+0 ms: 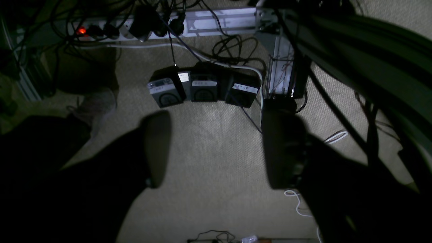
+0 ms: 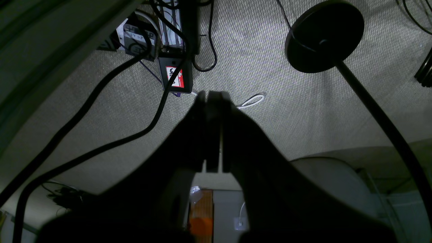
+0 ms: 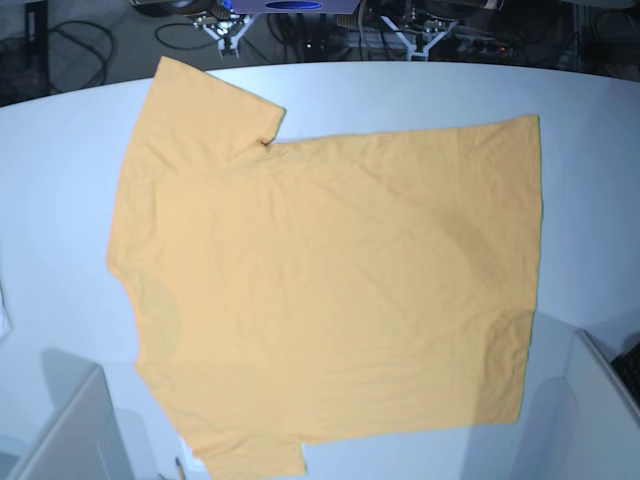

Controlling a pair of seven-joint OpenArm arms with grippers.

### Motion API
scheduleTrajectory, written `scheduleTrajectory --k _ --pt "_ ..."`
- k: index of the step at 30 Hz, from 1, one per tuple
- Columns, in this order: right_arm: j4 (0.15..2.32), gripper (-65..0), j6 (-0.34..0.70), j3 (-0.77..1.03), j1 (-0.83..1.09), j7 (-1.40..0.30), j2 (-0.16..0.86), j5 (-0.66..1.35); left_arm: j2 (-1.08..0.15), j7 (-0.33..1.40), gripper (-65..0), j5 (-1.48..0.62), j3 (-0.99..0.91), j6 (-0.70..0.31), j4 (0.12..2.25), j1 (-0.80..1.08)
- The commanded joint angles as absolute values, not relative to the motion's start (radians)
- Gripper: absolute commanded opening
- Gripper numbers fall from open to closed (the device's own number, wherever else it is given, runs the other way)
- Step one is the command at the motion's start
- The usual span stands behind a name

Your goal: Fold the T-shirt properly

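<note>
So your T-shirt (image 3: 330, 290) is spread out flat across the white table (image 3: 590, 150) in the base view, taking up most of it. Going left to right: the collar end and both short sleeves sit on the left, one sleeve poking up toward the far edge at top left and the other down at the near edge, then the body runs across the middle with a few soft wrinkles, and the straight hem ends up on the right side. No print shows on the side facing up. Neither arm shows over the table in that view. Your right wrist camera is looking down at a woven carpet floor (image 2: 287, 101), with thick black cables on the left, a small black box with a red and white label (image 2: 176, 76) next, then your right gripper (image 2: 213, 96) with its two fingers pressed together on nothing, and a round black lamp base (image 2: 324, 35) off to the right. Your left wrist camera is dim and shows three black foot pedals (image 1: 202, 88) on the floor past your left gripper (image 1: 216, 152), whose fingers are spread wide with nothing between them.
</note>
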State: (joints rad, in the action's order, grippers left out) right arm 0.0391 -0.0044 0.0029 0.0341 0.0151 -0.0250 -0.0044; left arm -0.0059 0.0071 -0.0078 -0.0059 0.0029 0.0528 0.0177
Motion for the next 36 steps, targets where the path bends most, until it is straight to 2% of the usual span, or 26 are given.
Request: scheduleTrajectory --k 1,2,4,5,8,9,28,33,36 --pt "0.039 -65.0 -0.008 0.004 0.039 0.015 -0.024 -0.004 -0.005 0.002 -23.4 -0.007 -0.008 0.007 0.053 0.028" --pt "0.039 -65.0 -0.008 0.004 0.039 0.015 -0.024 -0.004 -0.005 0.002 -24.5 -0.007 -0.008 0.008 0.053 0.03" --pt "0.039 -65.0 -0.008 0.004 0.041 0.015 -0.024 -0.004 -0.005 0.008 -31.8 -0.007 -0.008 0.01 0.051 0.03" --pt "0.039 -65.0 -0.008 0.002 0.042 0.016 -0.024 -0.004 -0.005 0.01 -37.2 -0.007 -0.008 0.012 0.051 0.03" --pt "0.039 -65.0 -0.008 0.002 0.042 0.054 -0.024 -0.004 -0.008 0.01 -62.0 -0.008 -0.01 0.012 0.05 0.028" --pt "0.039 -65.0 -0.008 0.002 0.044 0.059 -0.024 -0.004 -0.008 0.01 -65.0 -0.008 -0.01 0.012 0.048 0.028" --pt "0.039 -65.0 -0.005 0.001 0.053 0.059 -0.024 -0.007 -0.008 0.01 -65.0 -0.007 -0.008 0.012 0.047 0.048" --pt "0.039 -65.0 -0.008 0.008 0.054 0.064 -0.024 -0.196 -0.008 0.012 -65.0 -0.008 -0.008 0.012 0.045 0.048" --pt "0.039 -65.0 -0.01 0.012 0.058 0.064 -0.004 -0.228 -0.008 0.012 -65.0 -0.008 -0.008 0.012 0.045 0.05"
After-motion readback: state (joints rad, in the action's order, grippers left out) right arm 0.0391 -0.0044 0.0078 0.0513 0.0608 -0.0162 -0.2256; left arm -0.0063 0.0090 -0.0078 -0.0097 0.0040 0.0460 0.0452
